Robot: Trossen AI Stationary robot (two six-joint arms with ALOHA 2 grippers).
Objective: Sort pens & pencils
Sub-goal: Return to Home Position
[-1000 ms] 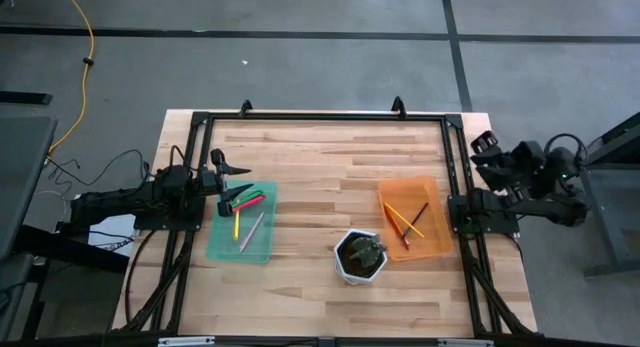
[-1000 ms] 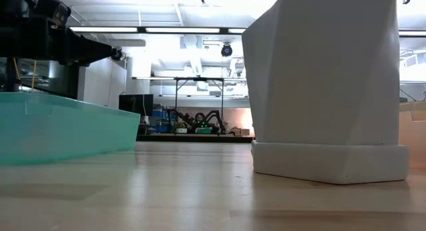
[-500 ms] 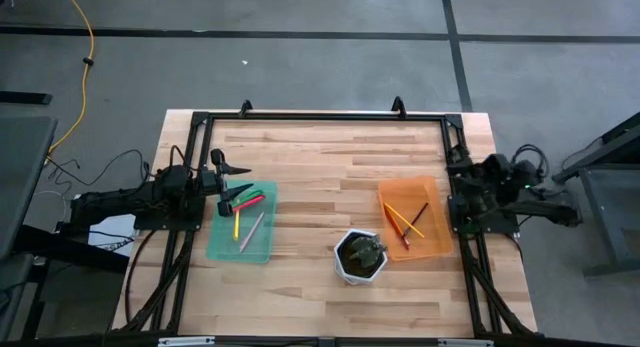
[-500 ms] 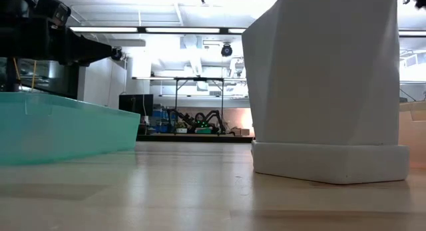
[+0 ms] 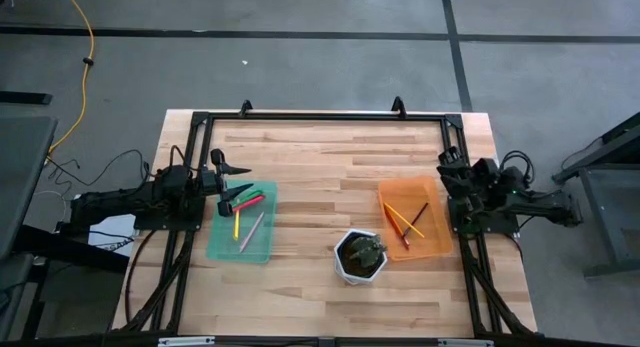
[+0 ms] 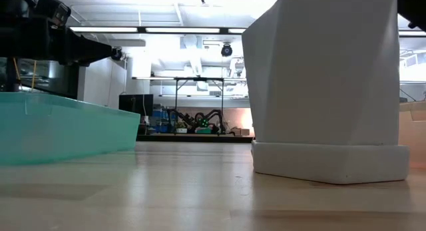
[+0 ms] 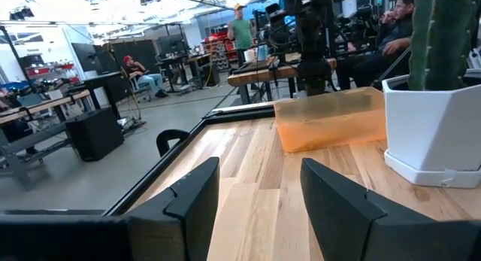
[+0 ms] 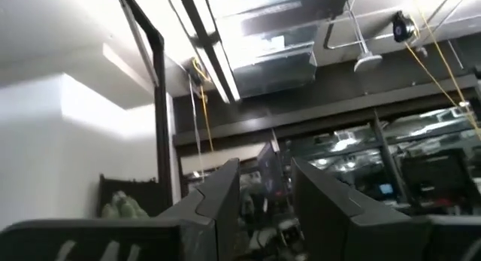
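Your right pincer [image 5: 450, 173], jaws apart, empty, at worktop [image 5: 320, 157] right edge; pencils [image 5: 407, 222] in orange bin [image 5: 432, 243] just inward. Left pincer [image 5: 238, 182] apart.

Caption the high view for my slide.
Sorted: pens in green bin, pencils in orange bin; left hand open beside the pens, right hand open at the table's edge.

Pink, green, yellow and grey pens [image 5: 236, 224] are shown in the teal bin [image 5: 225, 249] at nine o'clock; orange, yellow-orange and red-brown pencils [image 5: 405, 221] in the orange bin [image 5: 431, 192] at three o'clock. The pot [image 5: 344, 271] is white.
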